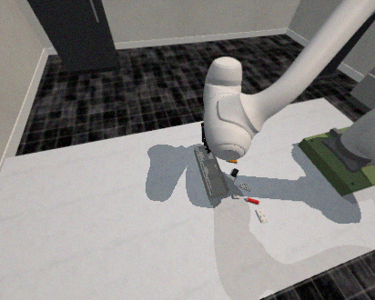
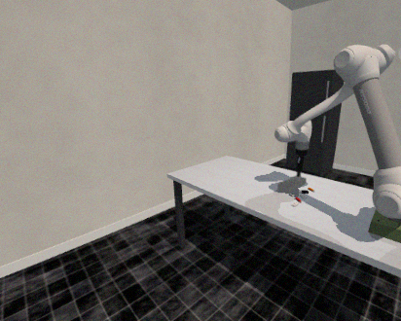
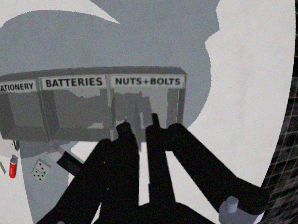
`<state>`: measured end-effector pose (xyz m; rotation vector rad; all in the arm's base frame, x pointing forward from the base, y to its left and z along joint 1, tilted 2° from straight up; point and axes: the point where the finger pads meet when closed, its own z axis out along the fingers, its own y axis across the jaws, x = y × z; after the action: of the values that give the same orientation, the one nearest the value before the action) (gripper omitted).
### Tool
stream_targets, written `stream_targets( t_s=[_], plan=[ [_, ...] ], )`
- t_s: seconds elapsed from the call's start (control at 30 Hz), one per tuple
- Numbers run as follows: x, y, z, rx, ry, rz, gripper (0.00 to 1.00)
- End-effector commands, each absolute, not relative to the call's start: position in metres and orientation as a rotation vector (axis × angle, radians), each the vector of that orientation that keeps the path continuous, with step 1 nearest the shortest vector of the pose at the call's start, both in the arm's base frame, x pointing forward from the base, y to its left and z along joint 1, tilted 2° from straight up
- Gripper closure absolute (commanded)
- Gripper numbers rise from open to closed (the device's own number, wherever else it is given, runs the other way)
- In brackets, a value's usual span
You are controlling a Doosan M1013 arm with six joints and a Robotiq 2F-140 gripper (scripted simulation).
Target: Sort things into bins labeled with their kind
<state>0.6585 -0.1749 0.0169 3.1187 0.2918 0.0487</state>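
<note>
Gripper (image 3: pixel 141 132) open, pinching nothing, low over nuts+bolts end of grey labelled bin row (image 1: pixel 211 175) mid-table. Red item (image 1: pixel 252 200), white piece (image 1: pixel 261 215), black item (image 1: pixel 234 172), orange item (image 1: pixel 233 161) on table beside bins, toward robot-base edge.

Top view: arm's wrist (image 1: pixel 228 114) hides far end of bin row (image 1: pixel 211 175) and most of orange item (image 1: pixel 233 161). Small items beside bins too tiny to identify: black piece (image 1: pixel 234 172), red piece (image 1: pixel 252 200), white piece (image 1: pixel 261 215). Wrist view: leftmost label (image 3: pixel 19 86) cut off by edge, jaws block bin interiors. Exterior view: items on surface (image 2: pixel 239 182) just specks.
</note>
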Motion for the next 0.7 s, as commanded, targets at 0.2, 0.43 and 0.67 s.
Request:
stream_targets(
  t_s=[0.2, 0.43, 0.67],
  plan=[
    [0.658, -0.175, 0.028, 3.119, 0.292, 0.049, 0.95],
    [0.658, -0.175, 0.040, 3.119, 0.292, 0.049, 0.95],
    [0.657, -0.175, 0.060, 3.119, 0.292, 0.049, 0.95]
  ],
)
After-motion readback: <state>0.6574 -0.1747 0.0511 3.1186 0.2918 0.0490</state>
